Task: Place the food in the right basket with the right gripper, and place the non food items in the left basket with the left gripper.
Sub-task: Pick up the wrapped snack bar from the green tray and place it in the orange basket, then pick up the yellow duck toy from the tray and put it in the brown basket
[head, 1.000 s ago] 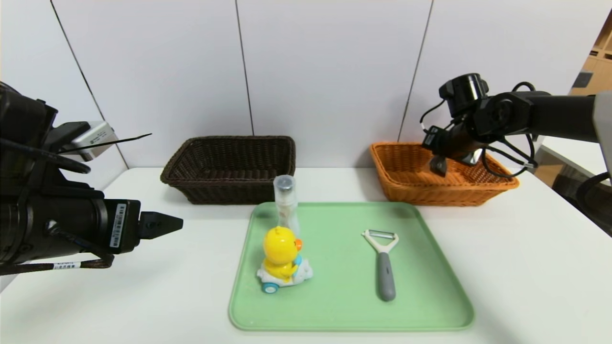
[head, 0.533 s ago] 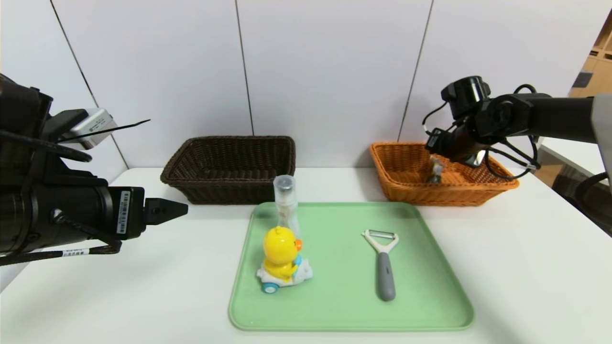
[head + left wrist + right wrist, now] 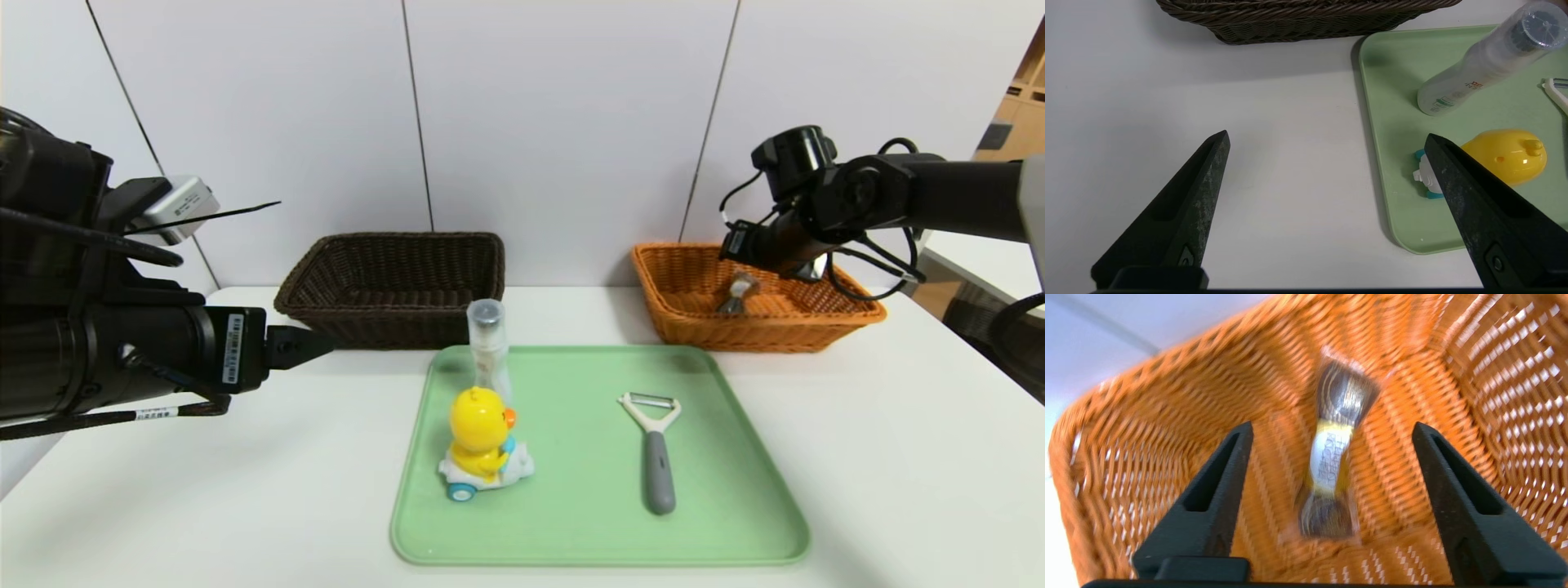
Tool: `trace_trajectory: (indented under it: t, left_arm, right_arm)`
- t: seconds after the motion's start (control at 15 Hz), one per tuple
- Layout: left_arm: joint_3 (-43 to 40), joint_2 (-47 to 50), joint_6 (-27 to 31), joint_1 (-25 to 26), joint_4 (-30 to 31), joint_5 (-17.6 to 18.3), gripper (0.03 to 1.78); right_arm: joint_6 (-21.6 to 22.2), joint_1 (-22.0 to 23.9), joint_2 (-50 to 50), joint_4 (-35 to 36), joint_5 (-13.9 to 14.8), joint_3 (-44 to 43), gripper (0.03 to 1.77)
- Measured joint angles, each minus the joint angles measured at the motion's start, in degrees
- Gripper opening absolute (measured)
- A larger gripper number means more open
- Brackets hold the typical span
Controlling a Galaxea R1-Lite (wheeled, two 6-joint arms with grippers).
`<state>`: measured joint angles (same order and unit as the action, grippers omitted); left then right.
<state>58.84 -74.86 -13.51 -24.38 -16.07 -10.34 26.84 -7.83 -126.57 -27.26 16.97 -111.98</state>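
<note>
Currently, in the head view, the right gripper is above the right basket point(image 3: 759, 327), where the food point(image 3: 737, 294) lies; the duck toy point(image 3: 480, 441), bottle point(image 3: 489, 347) and peeler point(image 3: 658, 457) rest on the green tray point(image 3: 571, 523). In the left wrist view, the left gripper point(image 3: 1327, 132) has its fingers apart near the tray, with the left basket point(image 3: 1298, 24) beyond. In the right wrist view, the right gripper's point(image 3: 1333, 426) fingers stand apart, with the wrapped food between them in view.

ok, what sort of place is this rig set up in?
Probably a lab or test station: a plain white table against white wall panels, a green tray of assorted items, and two baskets in different colours behind it.
</note>
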Motion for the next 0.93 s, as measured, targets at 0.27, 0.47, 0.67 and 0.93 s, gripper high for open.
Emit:
trace_trajectory:
  t: [0.27,0.47,0.67,0.93]
  left_arm:
    - [0.3,-0.5,-0.2,-1.4,0.7,1.0,1.69]
    - [-4.6,1.4,0.4,-2.0,1.7,8.1,1.69]
    - [-13.9,4.3,4.3,-2.1,8.2,16.1,1.69]
    - [-27.3,4.6,13.2,-2.0,27.2,26.6,1.69]
  right_arm:
    - [-1.0,-1.2,2.7,-2.5,-0.6,0.0,1.5]
    - [-1.6,-2.8,6.7,-2.4,-0.6,0.0,1.57]
    - [-5.0,-3.8,12.2,-2.1,-0.7,0.0,1.62]
    - [-12.0,-2.7,19.2,-2.7,-4.1,0.0,1.65]
